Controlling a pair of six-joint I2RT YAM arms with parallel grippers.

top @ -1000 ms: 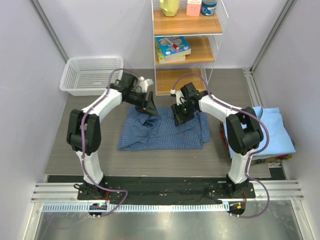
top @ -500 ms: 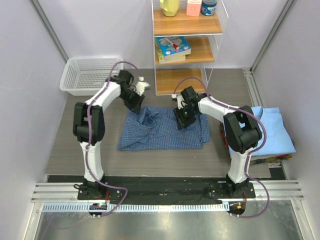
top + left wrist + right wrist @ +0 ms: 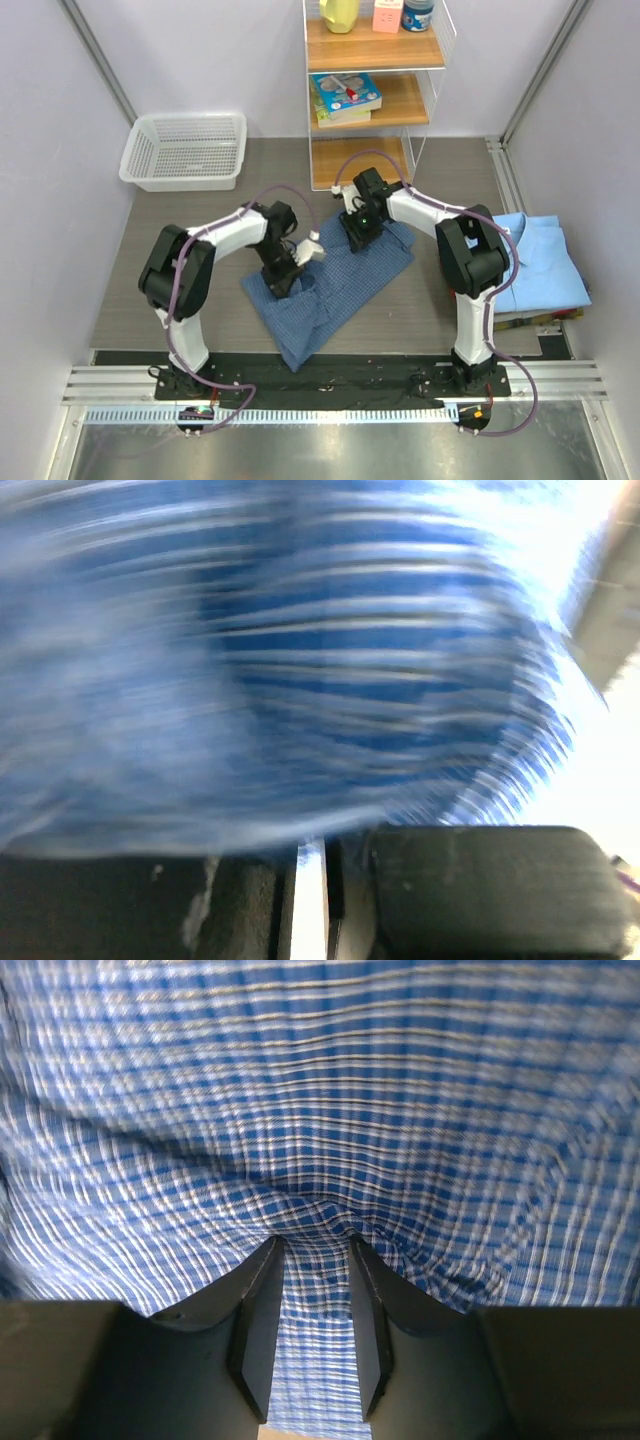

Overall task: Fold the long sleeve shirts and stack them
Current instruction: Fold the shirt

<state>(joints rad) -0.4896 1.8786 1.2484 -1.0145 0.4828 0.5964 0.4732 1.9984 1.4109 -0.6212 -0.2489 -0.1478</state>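
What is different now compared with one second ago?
The left gripper swung from the far edge toward the near side, dragging the dark blue checked shirt into a diagonal. The right gripper stayed on its far edge; the light blue shirt and basket stayed.

Checked shirt (image 3: 335, 288) rumpled, lt-blue shirt (image 3: 548, 262) folded

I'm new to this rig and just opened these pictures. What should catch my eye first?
The dark blue checked shirt lies rumpled and slanted across the middle, with the left gripper on its left side and the right gripper at its far corner. A light blue shirt sits folded at the right edge.
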